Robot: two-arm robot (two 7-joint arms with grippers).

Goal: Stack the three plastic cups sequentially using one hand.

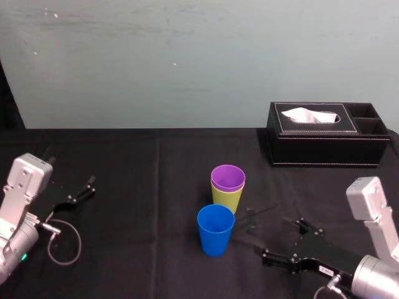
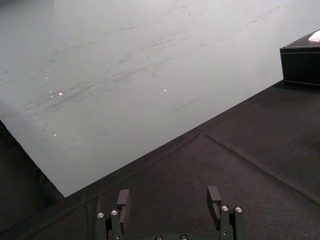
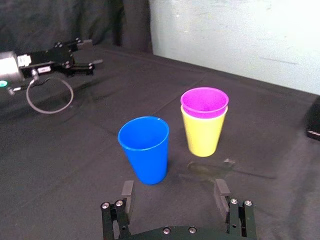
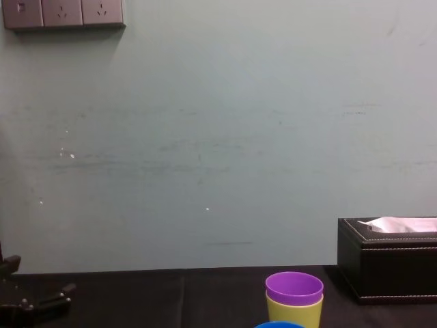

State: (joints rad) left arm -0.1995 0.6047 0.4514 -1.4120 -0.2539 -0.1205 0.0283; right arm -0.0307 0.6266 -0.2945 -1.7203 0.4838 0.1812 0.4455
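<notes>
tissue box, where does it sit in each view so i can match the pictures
Head view: tissue box at the far right of the table, beyond the purple cup.
Left wrist view: tissue box corner cut by the frame edge, against the wall.
Right wrist view: dark sliver at the frame edge past the purple cup, probably the box.
Chest view: tissue box at right, behind the purple cup.
Shared landmark: the pale wall behind the table.

I seem to be in a plain test room or lab rather than a home. The table before me is draped in a black cloth [image 1: 124, 205] and runs up to a bare, scuffed pale wall [image 4: 218, 137]. A row of wall sockets [image 4: 63, 12] sits high on that wall, and a black leather tissue box [image 1: 327, 134] adds an office feel.
</notes>
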